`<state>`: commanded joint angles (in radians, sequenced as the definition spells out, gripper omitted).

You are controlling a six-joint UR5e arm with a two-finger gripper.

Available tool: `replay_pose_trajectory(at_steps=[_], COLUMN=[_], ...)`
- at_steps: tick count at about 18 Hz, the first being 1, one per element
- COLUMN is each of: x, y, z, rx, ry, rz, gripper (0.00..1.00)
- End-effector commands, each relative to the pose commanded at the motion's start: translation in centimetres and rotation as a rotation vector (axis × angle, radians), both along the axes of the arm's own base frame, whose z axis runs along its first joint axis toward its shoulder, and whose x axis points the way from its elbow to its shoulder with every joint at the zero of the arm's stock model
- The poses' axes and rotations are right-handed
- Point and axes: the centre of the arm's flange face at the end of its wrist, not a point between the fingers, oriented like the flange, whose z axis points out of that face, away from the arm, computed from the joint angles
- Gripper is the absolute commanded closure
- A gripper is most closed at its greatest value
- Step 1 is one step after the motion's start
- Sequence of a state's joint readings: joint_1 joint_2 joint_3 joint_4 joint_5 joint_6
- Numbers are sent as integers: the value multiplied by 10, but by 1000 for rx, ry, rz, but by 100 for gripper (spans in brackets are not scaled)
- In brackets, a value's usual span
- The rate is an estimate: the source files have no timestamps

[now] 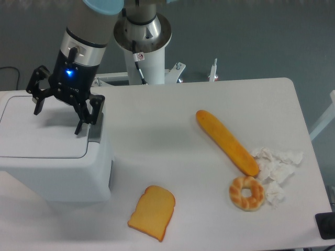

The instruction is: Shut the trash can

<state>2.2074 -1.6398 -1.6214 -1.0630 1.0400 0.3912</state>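
Trash can (52, 157) at my tabletop's (172, 141) left edge, lid lying flat, my pincer (57, 117) just above the lid, fingers spread, gripping nothing

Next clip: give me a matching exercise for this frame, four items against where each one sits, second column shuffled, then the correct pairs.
Items:
1. trash can
2. baguette
3. bread slice
4. pincer

Places:
A. near front edge of the table, middle
B. above the bin's lid, open
C. left side of the table, lid down
D. right of centre, lying diagonally, its lower end by the crumpled paper

Pairs: 1-C, 2-D, 3-A, 4-B
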Motion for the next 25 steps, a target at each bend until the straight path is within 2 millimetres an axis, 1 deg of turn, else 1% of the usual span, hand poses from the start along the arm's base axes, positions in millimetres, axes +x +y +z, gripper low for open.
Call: replay_pose_trajectory(at_steps=[4,18,21,23,25], x=[-1,-1,-2,-5,-7], y=[-2,-2,-1,-1,-1], z=[-4,-1,4,12,16], rx=[-14,-11,-5,6,16], ry=[11,10,13,23,29], rz=[4,7,9,14,12], gripper=[0,0,0,0,0])
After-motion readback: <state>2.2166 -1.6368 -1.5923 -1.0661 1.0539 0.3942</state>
